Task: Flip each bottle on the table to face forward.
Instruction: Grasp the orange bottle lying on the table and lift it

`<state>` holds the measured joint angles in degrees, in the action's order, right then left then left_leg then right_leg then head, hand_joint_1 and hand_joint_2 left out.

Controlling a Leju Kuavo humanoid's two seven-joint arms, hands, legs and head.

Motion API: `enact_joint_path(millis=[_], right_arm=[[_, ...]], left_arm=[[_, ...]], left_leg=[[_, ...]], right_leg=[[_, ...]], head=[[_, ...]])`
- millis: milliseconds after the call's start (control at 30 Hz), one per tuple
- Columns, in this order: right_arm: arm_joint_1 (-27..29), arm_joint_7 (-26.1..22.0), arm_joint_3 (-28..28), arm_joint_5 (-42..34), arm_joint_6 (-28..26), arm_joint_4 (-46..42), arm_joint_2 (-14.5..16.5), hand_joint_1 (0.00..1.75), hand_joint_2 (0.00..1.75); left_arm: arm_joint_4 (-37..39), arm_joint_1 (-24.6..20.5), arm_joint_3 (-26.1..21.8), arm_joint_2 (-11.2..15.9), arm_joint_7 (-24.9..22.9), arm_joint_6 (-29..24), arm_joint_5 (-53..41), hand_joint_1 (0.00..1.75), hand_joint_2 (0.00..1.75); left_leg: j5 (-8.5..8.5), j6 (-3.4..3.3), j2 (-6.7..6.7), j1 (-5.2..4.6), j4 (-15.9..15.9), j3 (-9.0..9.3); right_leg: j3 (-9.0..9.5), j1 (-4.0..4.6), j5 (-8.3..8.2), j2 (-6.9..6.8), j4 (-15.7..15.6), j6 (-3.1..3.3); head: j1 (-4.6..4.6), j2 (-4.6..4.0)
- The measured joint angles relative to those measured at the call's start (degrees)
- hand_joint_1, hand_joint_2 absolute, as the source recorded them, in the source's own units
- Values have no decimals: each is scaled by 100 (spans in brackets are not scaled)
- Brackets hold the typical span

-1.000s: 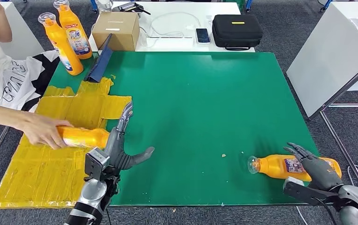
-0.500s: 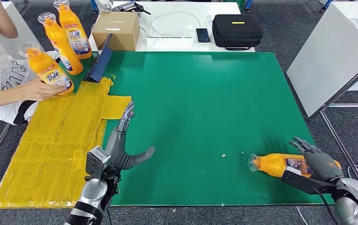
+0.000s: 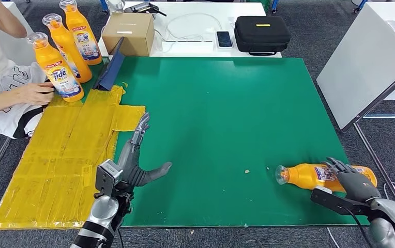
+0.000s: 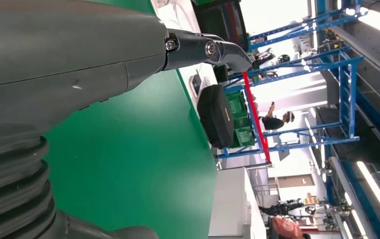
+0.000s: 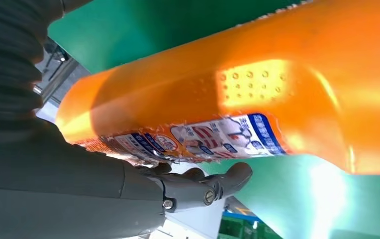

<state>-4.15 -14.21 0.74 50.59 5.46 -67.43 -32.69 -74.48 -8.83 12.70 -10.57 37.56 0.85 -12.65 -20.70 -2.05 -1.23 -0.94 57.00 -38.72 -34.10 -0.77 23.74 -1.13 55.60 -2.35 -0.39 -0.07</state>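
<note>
Orange glossy bottle (image 3: 309,176) lying, right robot hand (image 3: 354,182) cupping it

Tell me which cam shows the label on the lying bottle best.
Right wrist view: the lying bottle is close up, label large beside the right hand. Head view shows the whole bottle, label small and partly behind the hand.
</note>
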Motion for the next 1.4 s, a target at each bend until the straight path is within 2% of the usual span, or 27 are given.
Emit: enact_joint_path(millis=[367, 567, 867, 900, 933, 1033, 1067, 1167, 1400], right_arm=[[-98, 175, 1, 158, 9, 240, -110, 0, 175], [-274, 393, 51, 580, -79, 547, -145, 0, 175], [-484, 416, 113, 772, -221, 920, -148, 0, 175], [-493, 416, 118, 772, -221, 936, -148, 7, 175], [-502, 415, 123, 776, -225, 950, -147, 31, 175], [-535, 384, 137, 833, -296, 1002, -124, 130, 175], [-550, 369, 141, 868, -344, 1030, -102, 147, 175], [-615, 334, 179, 963, -485, 1123, 4, 170, 175], [-799, 297, 276, 1013, -605, 1236, 216, 174, 175]], left_arm=[[54, -32, 0, 3, -7, 2, 8, 0, 175], [70, -48, 0, 3, -28, 2, 19, 0, 175], [71, -64, -2, 3, -49, 2, 37, 0, 175], [71, -64, -2, 3, -49, 2, 37, 0, 175], [71, -64, -2, 3, -49, 2, 37, 0, 175], [71, -64, -2, 3, -49, 2, 42, 0, 175], [71, -64, -2, 3, -49, 2, 44, 0, 175], [71, -63, -2, 3, -51, 2, 46, 0, 175], [71, -63, -2, 3, -51, 2, 53, 0, 175]], left_leg=[[0, 0, -1, -1, 0, 0], [0, 0, -3, -1, 0, 1], [1, -2, -2, -1, 0, 9], [1, -2, -2, -1, 0, 10], [2, -3, -2, -1, 0, 10], [4, -6, -3, -1, 0, 11], [4, -6, -4, -1, 0, 11], [5, -7, -9, -1, 0, 12], [8, -10, -15, -1, 0, 14]], right_leg=[[0, 0, 0, 0, 0, 0], [1, 0, -1, 1, 0, 0], [8, 0, -1, 1, -1, -1], [9, 0, -1, 1, -1, -1], [10, -1, -2, 1, -1, -2], [12, 0, -4, 1, -1, -5], [13, 0, -4, 2, -1, -5], [12, 0, -7, 3, -1, -6], [12, 1, -9, 4, -1, -7]], head=[[0, 0], [1, 1], [1, 0], [2, 0], [1, 0], [2, 0], [2, 0], [2, 0], [1, 0]])
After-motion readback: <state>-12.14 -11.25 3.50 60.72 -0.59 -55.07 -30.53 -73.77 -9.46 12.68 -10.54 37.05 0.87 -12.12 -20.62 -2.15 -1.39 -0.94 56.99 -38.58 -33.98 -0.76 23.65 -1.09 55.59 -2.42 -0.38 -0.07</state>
